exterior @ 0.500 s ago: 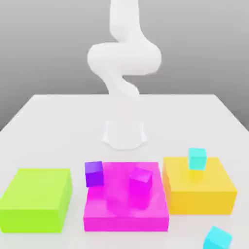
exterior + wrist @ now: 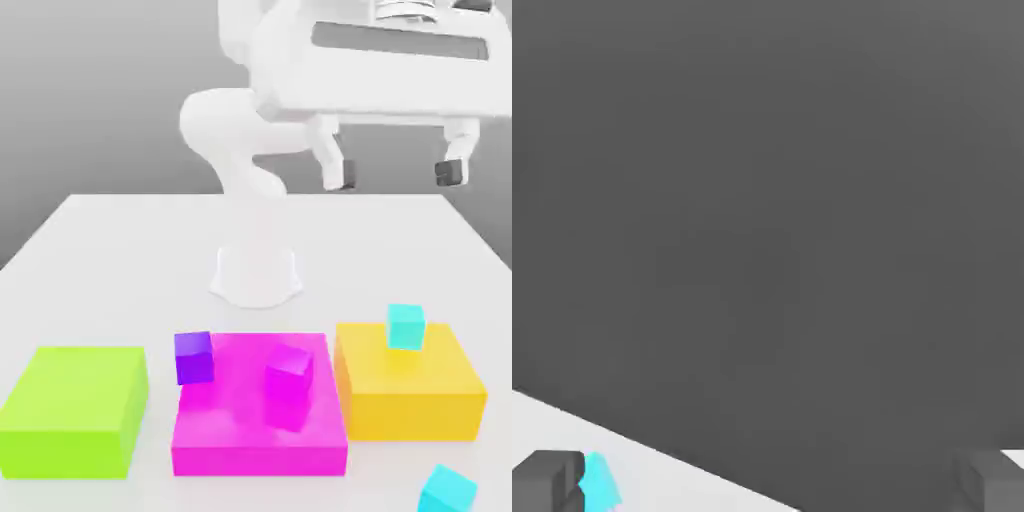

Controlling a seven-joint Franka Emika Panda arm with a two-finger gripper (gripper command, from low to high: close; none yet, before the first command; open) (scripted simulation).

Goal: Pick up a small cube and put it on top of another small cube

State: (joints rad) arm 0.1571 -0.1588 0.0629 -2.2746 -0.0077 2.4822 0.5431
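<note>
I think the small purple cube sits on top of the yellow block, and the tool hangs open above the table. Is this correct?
Not quite. The exterior view shows the purple cube on the pink block; a turquoise cube tops the yellow block. The tool does hang open above the table.

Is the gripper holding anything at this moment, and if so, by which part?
Nothing is held: the gripper hangs open high above the table, nothing between its fingers.

Bright, even, diffuse light; white table (image 2: 100, 240) nearly shadowless. Backdrop grades grey, lighter toward top. Soft blur throughout, edges fuzzy. No glare. Hand view dim, mostly dark grey.
</note>
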